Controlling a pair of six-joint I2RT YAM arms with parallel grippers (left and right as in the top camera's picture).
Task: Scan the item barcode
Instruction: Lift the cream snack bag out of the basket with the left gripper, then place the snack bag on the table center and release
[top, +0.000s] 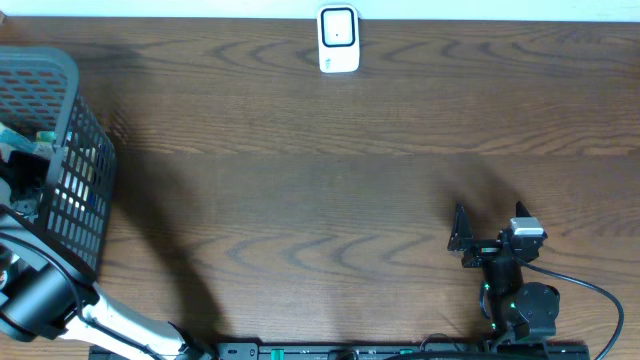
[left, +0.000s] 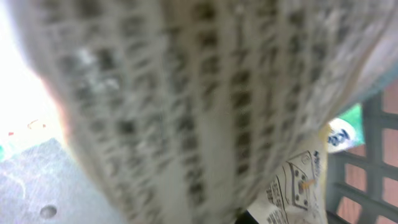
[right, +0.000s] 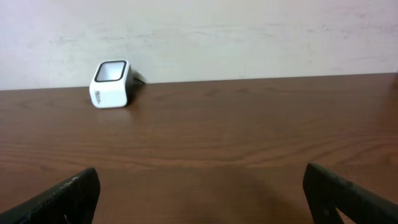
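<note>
Mesh basket (top: 75, 190) at the left edge of the wooden table (top: 320, 170) takes in the left arm (top: 45, 300), which reaches over its near rim. The left gripper is closed, its fingers hidden from every camera. A printed package (left: 186, 106) fills the wrist view in a blur, right up against the lens, and whether the jaws are clamped on it cannot be told. A second packet (left: 298, 186) with a line drawing lies beneath it, beside the basket's grid wall. The white scanner (top: 338, 40) stands at the far edge of the table, near the middle. At near right, the right gripper (top: 490, 218) rests low over bare wood with its fingers spread wide apart and nothing between them, facing the scanner.
</note>
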